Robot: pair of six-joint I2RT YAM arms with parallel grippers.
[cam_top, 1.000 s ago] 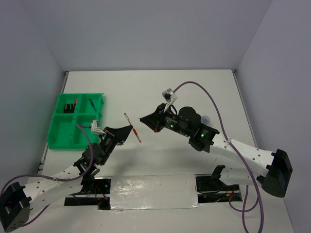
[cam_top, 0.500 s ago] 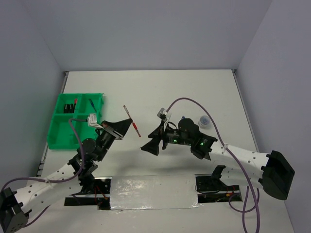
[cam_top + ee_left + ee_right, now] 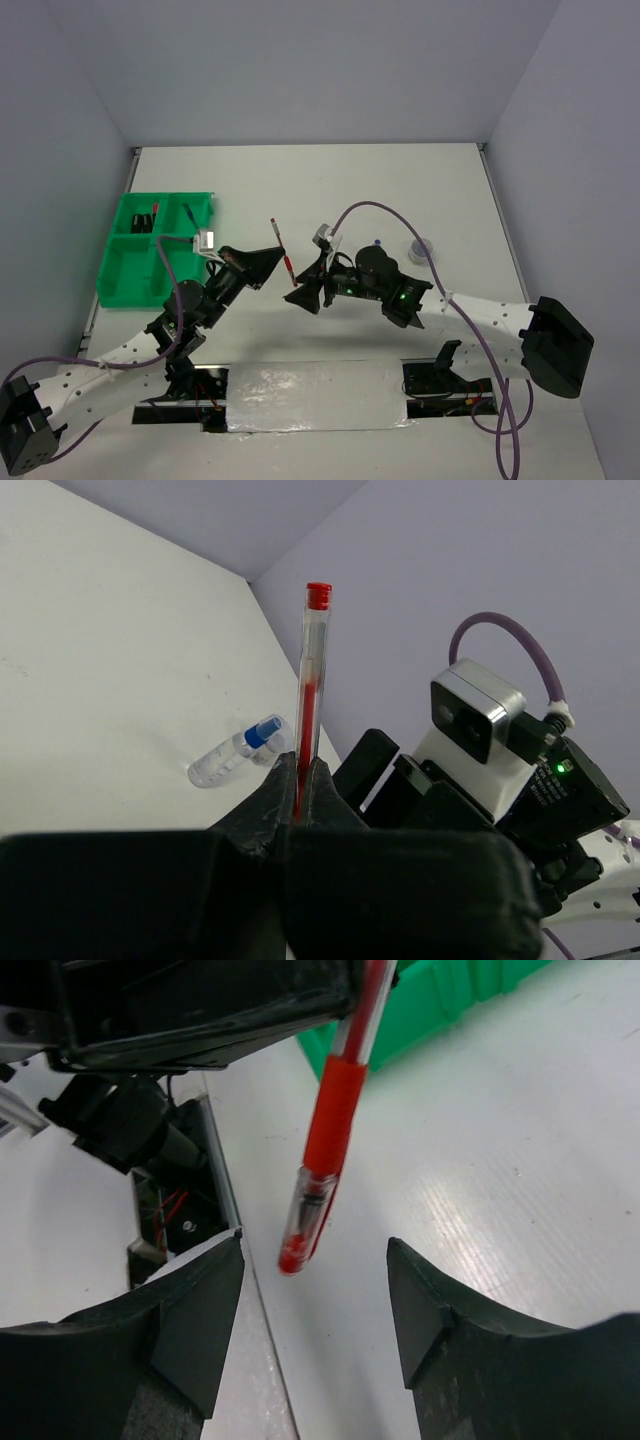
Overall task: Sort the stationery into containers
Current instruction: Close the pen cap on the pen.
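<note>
The left pincer (image 3: 272, 258) is pinching the red pen (image 3: 287, 262) near the middle of its shaft; the pen is in the air above the bench (image 3: 400, 190), almost upright in the left wrist view, with its red end cap at the top; the right pincer (image 3: 305, 297) is spread, and the lower end of the pen hangs in front of its two fingers, touching neither of them as far as I can see

The green tray (image 3: 130, 275) stands at the left side, well apart from the pen; I judge that the step in hand is to hand the pen from the left pincer to the right one; to do it well, the right pincer should first close on the free lower end, before the left one lets go; the left grip is narrow and the pen is long, so a quick swing may turn it between the pads; a slow and even move is safer

Above the tray the pen should be tilted until it lies along a compartment, then lowered close to the floor before the pincer opens; otherwise it can bounce out or rest across a divider; the far compartments hold small pieces, but I cannot tell which ones

The small bottle (image 3: 376, 243) and the round roll (image 3: 420, 247) lie on the bench behind the right arm
</note>
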